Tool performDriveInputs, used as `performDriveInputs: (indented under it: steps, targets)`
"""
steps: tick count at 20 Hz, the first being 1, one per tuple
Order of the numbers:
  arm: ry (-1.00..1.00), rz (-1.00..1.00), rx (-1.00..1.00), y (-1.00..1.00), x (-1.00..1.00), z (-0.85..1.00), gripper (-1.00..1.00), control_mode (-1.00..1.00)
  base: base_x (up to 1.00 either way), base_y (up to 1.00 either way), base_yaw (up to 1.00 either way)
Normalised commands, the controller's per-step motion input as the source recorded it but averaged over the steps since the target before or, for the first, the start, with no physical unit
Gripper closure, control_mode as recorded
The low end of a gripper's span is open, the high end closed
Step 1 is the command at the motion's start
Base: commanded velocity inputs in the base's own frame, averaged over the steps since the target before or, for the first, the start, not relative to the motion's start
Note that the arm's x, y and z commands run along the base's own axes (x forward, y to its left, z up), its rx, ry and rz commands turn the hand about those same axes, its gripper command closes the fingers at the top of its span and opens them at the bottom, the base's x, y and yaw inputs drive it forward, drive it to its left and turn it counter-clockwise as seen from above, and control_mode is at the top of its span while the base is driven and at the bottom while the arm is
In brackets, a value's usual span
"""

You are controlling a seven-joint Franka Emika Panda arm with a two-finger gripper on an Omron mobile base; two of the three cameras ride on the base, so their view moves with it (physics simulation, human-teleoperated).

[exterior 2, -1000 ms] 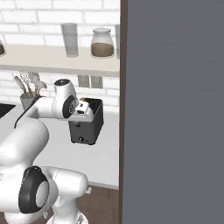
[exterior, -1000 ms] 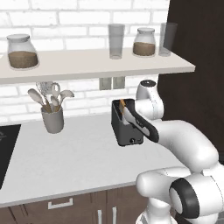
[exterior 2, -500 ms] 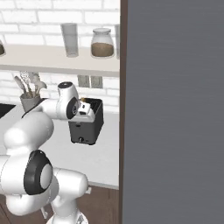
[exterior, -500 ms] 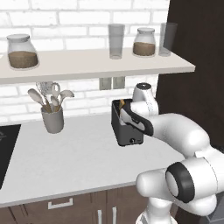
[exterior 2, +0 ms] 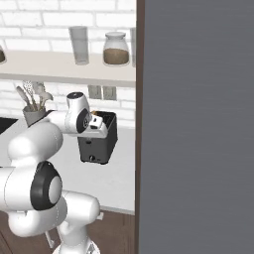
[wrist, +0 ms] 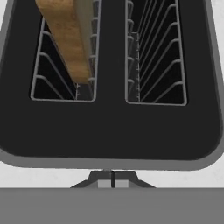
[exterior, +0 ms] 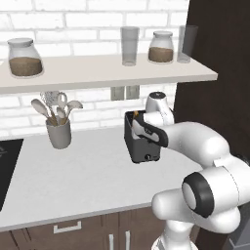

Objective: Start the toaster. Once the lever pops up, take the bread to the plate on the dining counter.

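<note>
Claw (wrist: 113,179) tips were pressed together, gripping nothing, and hung just over the near edge of the toaster (wrist: 109,131), which stood on the desk (exterior: 73,180) under the shelf (exterior: 97,71). The bread (wrist: 70,39) sat in one slot — the other was bare. To do this step well, the shut tips likely needed to come down squarely on the lever at the toaster's end and press it fully — without slipping off.

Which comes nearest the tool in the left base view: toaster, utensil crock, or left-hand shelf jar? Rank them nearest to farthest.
1. The toaster, directly under the tool, which is shut above its top.
2. The utensil crock, on the worktop to the left.
3. The left-hand shelf jar, up at the shelf's far left.
</note>
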Motion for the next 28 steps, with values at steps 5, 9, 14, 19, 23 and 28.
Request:
performDriveInputs:
  steps: [5,9,14,19,23,28]
  targets:
    - [-0.02,0.0,0.0,0.05,0.0,-0.36,1.0,-1.0,0.0,0.0,0.0]
    - [-0.14,0.0,0.0,0.06,0.0,-0.54,1.0,-1.0,0.0,0.0,0.0]
    - [-0.14,0.0,0.02,0.0,0.0,-0.65,1.0,-1.0,0.0,0.0,0.0]
    - [-0.05,0.0,0.08,0.0,0.07,-0.75,1.0,-1.0,0.0,0.0,0.0]
    - [-0.02,0.03,0.11,0.0,0.06,-0.94,1.0,-1.0,0.0,0.0,0.0]
    - [-0.01,0.06,0.09,0.0,0.0,-1.0,1.0,-1.0,0.0,0.0,0.0]
